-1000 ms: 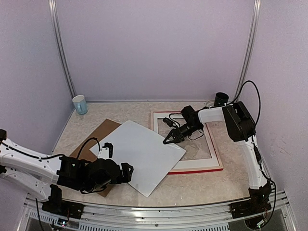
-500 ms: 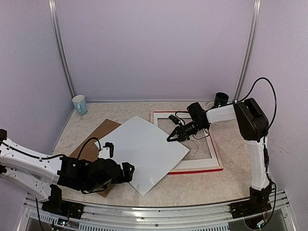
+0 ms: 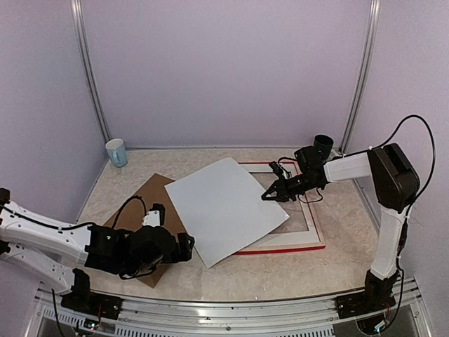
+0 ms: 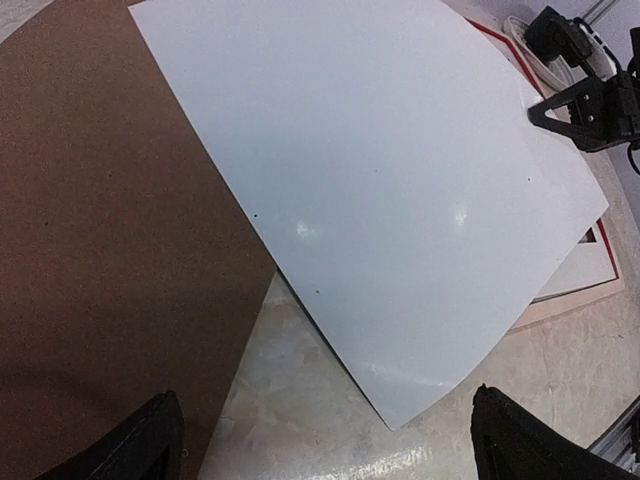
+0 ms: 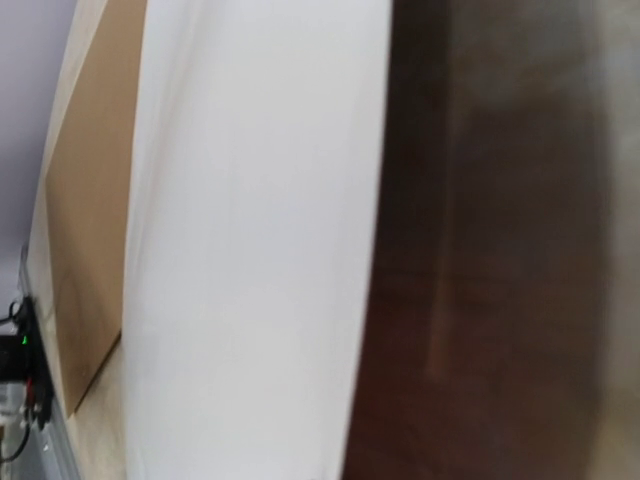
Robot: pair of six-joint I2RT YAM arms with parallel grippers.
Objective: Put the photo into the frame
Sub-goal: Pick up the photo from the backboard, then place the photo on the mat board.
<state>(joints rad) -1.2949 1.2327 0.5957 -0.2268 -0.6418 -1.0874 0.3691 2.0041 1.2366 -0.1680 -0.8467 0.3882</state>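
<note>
Mid-carry, by the look of it: bringing the large rectangular glossy photo (image 3: pixel 224 207) across to the large thin-railed red picture frame (image 3: pixel 280 250). Grips the print at its far right edge with the right claw (image 3: pixel 269 196), fingers pressed together on the thin sheet. Shows only a plain white back in the overhead view, and a dark underside in the right wrist view, too blurred to make out any picture.

Lies askew, with the right part overhanging the frame's left rail and the white rectangular mat border (image 3: pixel 298 237) inside it. Left corner resting over the plain brown backing board (image 3: pixel 137 203), near corner on the marbled bench (image 3: pixel 302 277). Cannot tell whether lifted clear of the frame at the gripped edge or dragging on it.

On the other side: left claw (image 4: pixel 322 400) with fingers spread wide, holding nothing, low over the backing board and just short of the photo's near corner.

Not yet seated: still rotated against the frame and offset to its left. Next calls for drawing the print further right, turning it to square the edges with the rails, then lowering it into the opening. Thin and floppy by the look, so likely to bow or slip from a one-edge pinch; better pulled lightly and steadily. Could use the left claw to nudge the free corner. Worth watching the frame too: liable to slide on the bench if snagged at a rail.
</note>
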